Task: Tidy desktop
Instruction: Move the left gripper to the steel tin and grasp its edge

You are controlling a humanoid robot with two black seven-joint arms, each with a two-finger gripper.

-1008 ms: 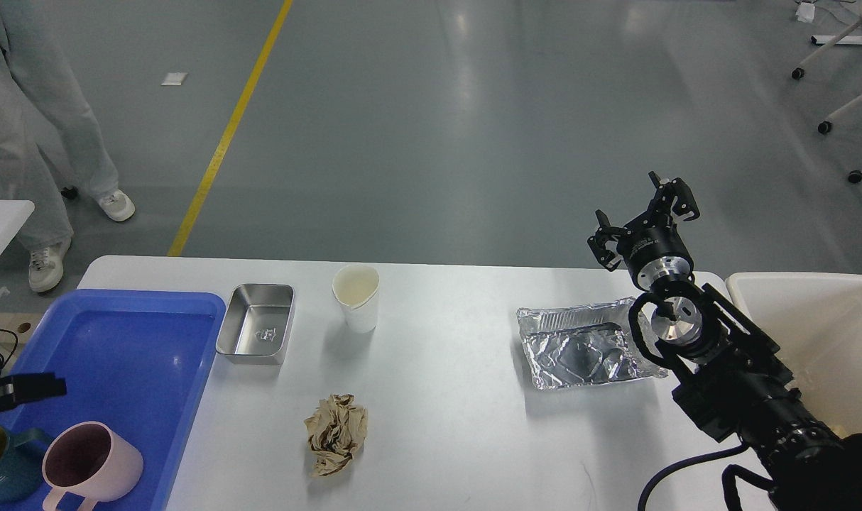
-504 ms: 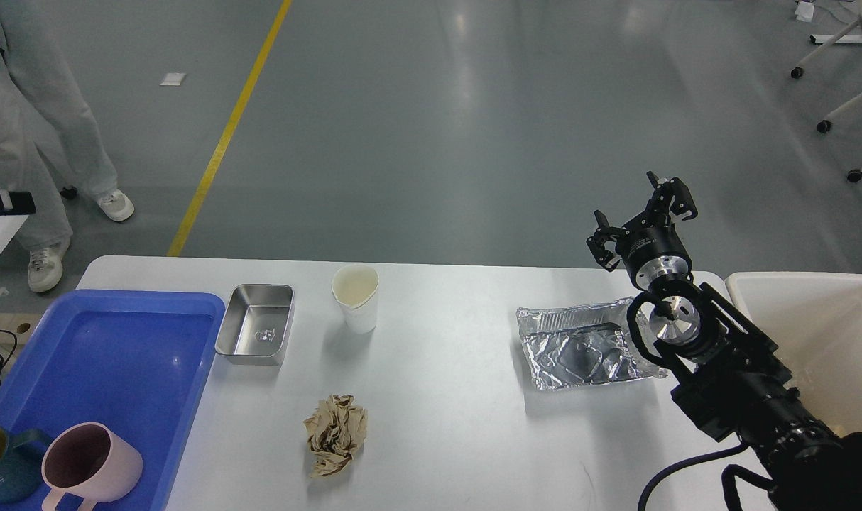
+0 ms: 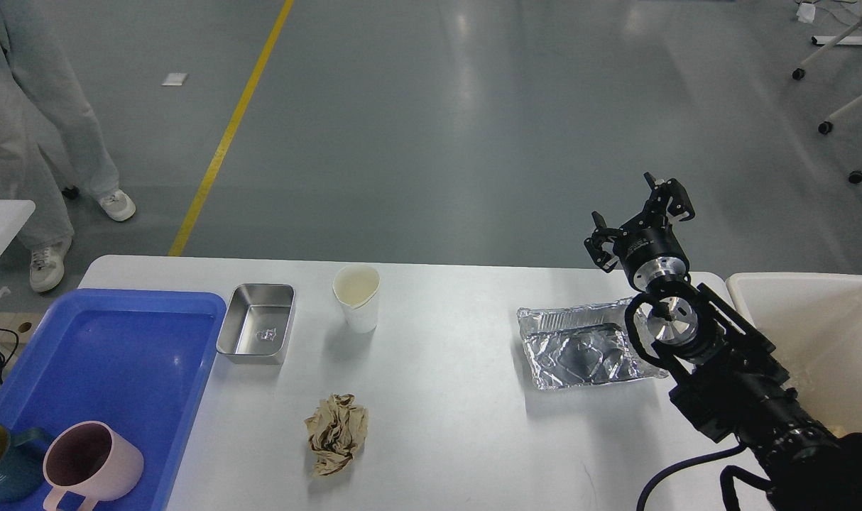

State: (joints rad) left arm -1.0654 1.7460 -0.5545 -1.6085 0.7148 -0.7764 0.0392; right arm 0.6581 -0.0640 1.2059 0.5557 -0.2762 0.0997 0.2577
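Observation:
The white desktop [image 3: 445, 426] fills the lower part of the head view. On it lie a crumpled brown paper ball [image 3: 336, 432], a white paper cup [image 3: 356, 297], a small steel tray [image 3: 256, 332] and a crinkled foil container [image 3: 584, 352]. My right gripper [image 3: 638, 220] hovers open above the table's far right edge, just beyond the foil container, with nothing between its fingers. My left gripper is out of view.
A blue plastic tray [image 3: 118, 355] at the left holds a pink mug [image 3: 90, 465] and a dark teal mug [image 3: 1, 472]. A beige bin [image 3: 814, 341] stands at the right edge. A person's legs [image 3: 26, 128] stand on the floor at the far left.
The dark part of my left arm seen at the left edge has gone out of view. The right gripper has drifted very slightly left; the objects lie unmoved.

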